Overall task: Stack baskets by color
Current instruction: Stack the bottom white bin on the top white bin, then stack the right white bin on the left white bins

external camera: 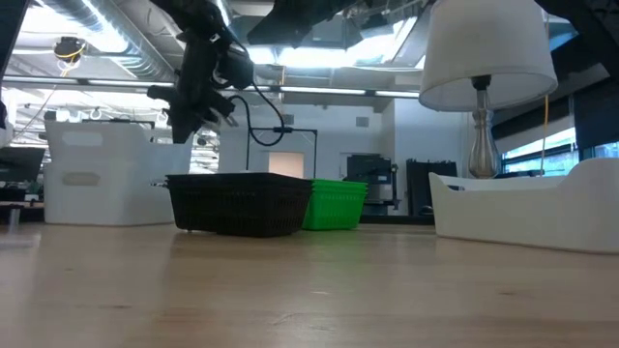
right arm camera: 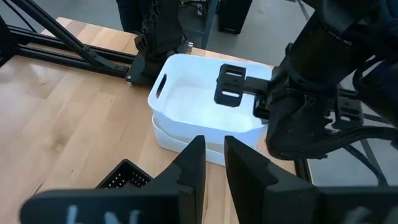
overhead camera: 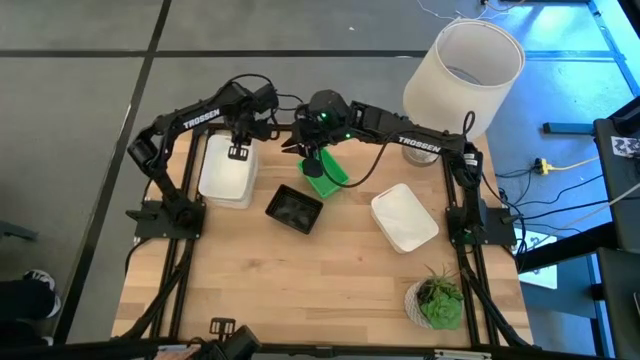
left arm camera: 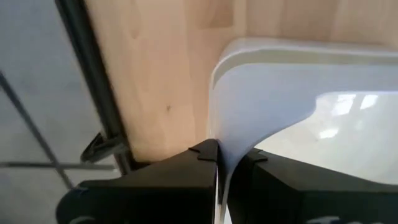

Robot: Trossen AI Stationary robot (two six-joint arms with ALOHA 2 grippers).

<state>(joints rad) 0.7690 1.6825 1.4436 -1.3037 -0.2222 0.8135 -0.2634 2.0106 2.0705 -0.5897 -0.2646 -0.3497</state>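
Two white baskets are stacked at the table's far left, the upper one [overhead camera: 226, 168] lying in the lower one [right arm camera: 177, 142]. My left gripper [overhead camera: 238, 152] points down at their far end and is shut on the upper basket. A green basket [overhead camera: 328, 174] rests on the table at the far middle. My right gripper [overhead camera: 313, 160] hangs above it, open by a narrow gap [right arm camera: 214, 155] with nothing between the fingers. A black mesh basket [overhead camera: 295, 209] sits near the middle, and a third white basket [overhead camera: 404, 217] lies to the right. My left gripper pinches the upper white basket's thin side wall [left arm camera: 231, 138] close to a rounded corner at its far end. One finger is inside the basket and one outside. The fingers come from above, pointing down. The basket sits in the lower white basket [left arm camera: 280, 48].
A big white lampshade [overhead camera: 462, 72] stands at the far right corner and a small green plant [overhead camera: 438, 300] at the near right. The arms' black frames run along both side edges. Bare wood spans the near half of the table [overhead camera: 300, 290].
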